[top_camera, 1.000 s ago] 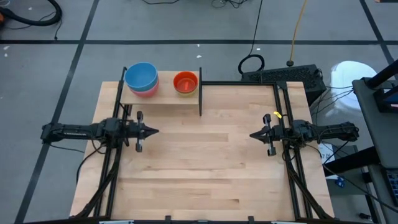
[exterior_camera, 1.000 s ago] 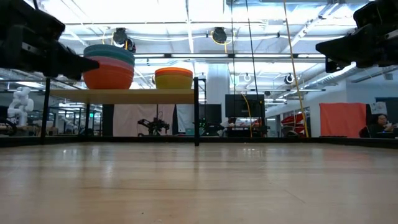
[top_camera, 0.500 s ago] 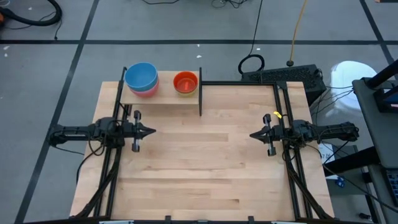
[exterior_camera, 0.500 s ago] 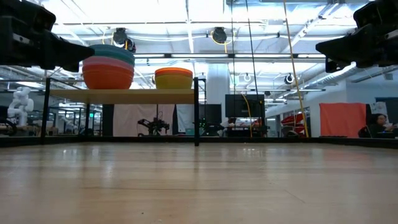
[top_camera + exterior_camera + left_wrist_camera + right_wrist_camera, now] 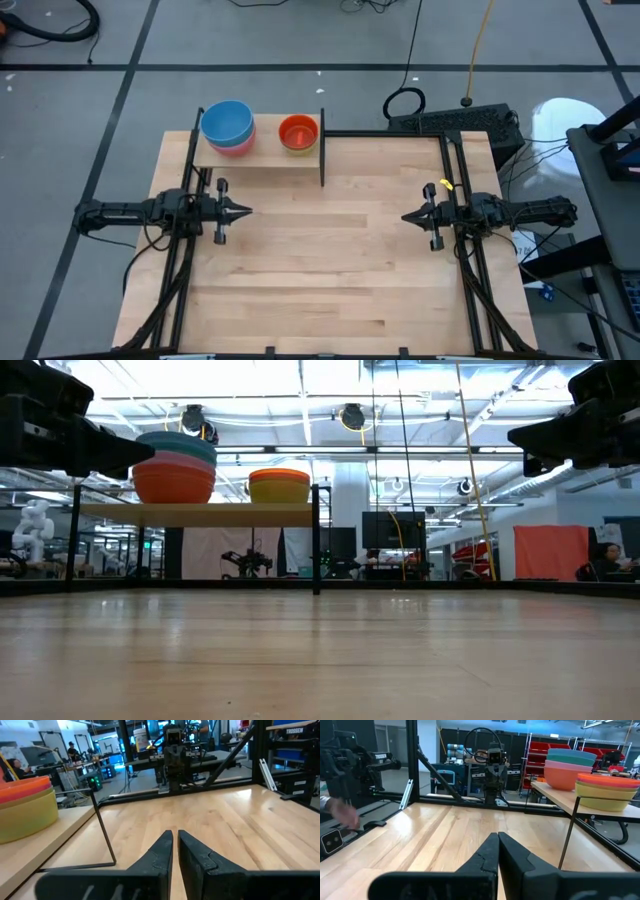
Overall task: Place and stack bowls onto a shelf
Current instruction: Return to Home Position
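Shelf (image 5: 262,153): far-left corner of tabletop (image 5: 330,270), raised on thin black posts, long side along the far edge.
Blue-topped stack (image 5: 226,124): left end of shelf; pink under it, red-orange at the base in low view.
Orange-topped stack (image 5: 298,131): right end of shelf, beside the end post; yellow beneath.
Left gripper (image 5: 243,211): over left table edge, fingers slightly parted, tips toward centre.
Right gripper (image 5: 407,217): over right edge, fingers together, facing the left one.
Open room: wide tabletop stretch between the tips, well apart.
Hidden: nested lower bowls, count unclear; arms cut off at low-view corners.
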